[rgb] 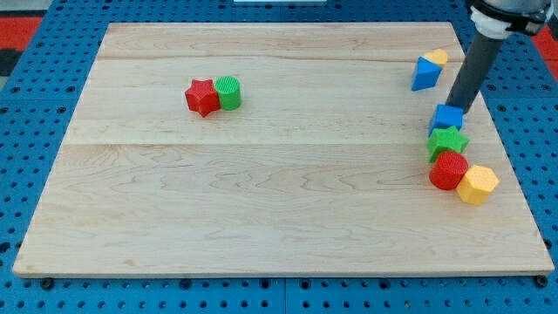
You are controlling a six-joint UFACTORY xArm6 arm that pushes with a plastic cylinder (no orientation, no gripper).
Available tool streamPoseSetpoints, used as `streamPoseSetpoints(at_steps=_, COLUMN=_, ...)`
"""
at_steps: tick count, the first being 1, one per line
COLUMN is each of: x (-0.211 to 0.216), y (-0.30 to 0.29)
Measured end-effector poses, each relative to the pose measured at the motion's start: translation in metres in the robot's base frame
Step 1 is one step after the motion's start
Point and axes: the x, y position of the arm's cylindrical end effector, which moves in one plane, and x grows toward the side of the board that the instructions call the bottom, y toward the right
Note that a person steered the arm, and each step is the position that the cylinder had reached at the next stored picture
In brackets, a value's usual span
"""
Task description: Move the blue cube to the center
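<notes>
Blue cube [448, 117] touches my tip [459, 108] at the view's right; no jaws on this rod

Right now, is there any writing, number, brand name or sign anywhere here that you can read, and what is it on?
None: no word, number or logo shows in this view.
The wooden board is plain.
The blue cube, beside my tip, is unmarked, as are the green star, red cylinder and yellow block.
</notes>
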Motion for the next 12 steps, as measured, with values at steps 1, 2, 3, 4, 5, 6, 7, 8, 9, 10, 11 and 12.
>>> streamPoseSetpoints(at_steps=1, x=0.001, y=-0.035)
streamPoseSetpoints(at_steps=2, x=0.001, y=-0.018)
streamPoseSetpoints(at_steps=3, x=0.005, y=0.009)
streamPoseSetpoints(at_steps=4, x=0.024, y=0.007)
streamPoseSetpoints(at_steps=5, x=0.031, y=-0.044)
streamPoseSetpoints(at_steps=6, x=0.013, y=-0.127)
streamPoseSetpoints(at_steps=7, x=-0.006, y=-0.177)
streamPoseSetpoints(at_steps=8, x=-0.006, y=-0.149)
streamPoseSetpoints(at_steps=9, x=-0.002, y=-0.116)
streamPoseSetpoints(at_steps=10, x=0.013, y=-0.110)
streamPoseSetpoints(at_steps=11, x=0.037, y=-0.110)
streamPoseSetpoints(at_steps=12, x=0.063, y=-0.110)
